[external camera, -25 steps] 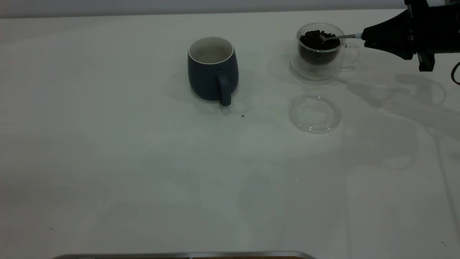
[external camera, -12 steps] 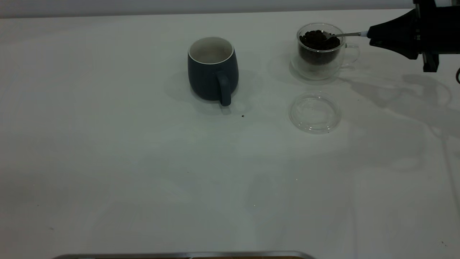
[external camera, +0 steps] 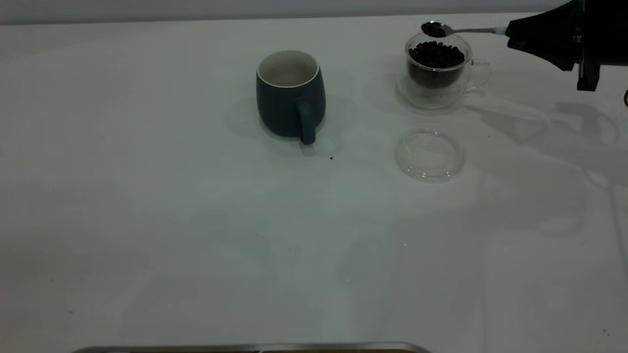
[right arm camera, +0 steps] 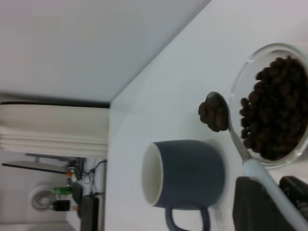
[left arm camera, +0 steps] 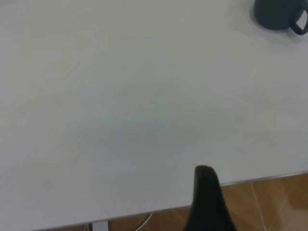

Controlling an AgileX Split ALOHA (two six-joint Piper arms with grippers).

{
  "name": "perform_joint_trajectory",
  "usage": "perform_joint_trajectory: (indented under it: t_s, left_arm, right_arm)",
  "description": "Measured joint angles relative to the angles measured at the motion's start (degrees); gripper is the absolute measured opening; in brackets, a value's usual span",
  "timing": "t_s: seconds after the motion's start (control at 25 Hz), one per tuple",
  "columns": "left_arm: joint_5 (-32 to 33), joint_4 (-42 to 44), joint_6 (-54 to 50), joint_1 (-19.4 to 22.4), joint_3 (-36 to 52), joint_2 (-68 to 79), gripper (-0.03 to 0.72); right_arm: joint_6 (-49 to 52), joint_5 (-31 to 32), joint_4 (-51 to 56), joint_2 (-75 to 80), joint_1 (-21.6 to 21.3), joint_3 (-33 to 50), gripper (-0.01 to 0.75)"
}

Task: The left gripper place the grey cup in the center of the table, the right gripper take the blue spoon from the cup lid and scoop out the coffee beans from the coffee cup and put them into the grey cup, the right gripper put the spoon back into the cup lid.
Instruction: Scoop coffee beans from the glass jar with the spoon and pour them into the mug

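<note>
Glass, clear and double-walled, the coffee cup stands heaped with dark oval beans, and serves here as landmark. Just above its rim hangs the spoon, its shiny metal bowl loaded with beans, its pale blue handle clamped in the right gripper, which sits out to the cup's handle side. By my reading, scooping is done and the carry is in hand: the next move calls for a level, slow sweep across to the mug, then a tilt over its white interior. That rounded slate-grey mug, matte, loop handle facing the camera, sits well apart from the glass cup, toward the middle of the table. Near the glass cup lies the shallow transparent lid, holding nothing. Left gripper: parked far off at the table edge, and it is empty, though I cannot tell whether it is open or closed.
</note>
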Motion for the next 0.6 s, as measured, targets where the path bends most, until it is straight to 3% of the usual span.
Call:
perform_joint_trajectory:
  t_s: [0.24, 0.6]
  left_arm:
    - [0.00, 0.00, 0.00, 0.00, 0.00, 0.00, 0.588]
    - [0.00, 0.00, 0.06, 0.00, 0.00, 0.00, 0.588]
  right_arm:
    - [2.64, 0.25, 0.00, 0.00, 2.01, 0.00, 0.102]
    - [5.09, 0.36, 0.00, 0.00, 9.14, -0.02, 0.102]
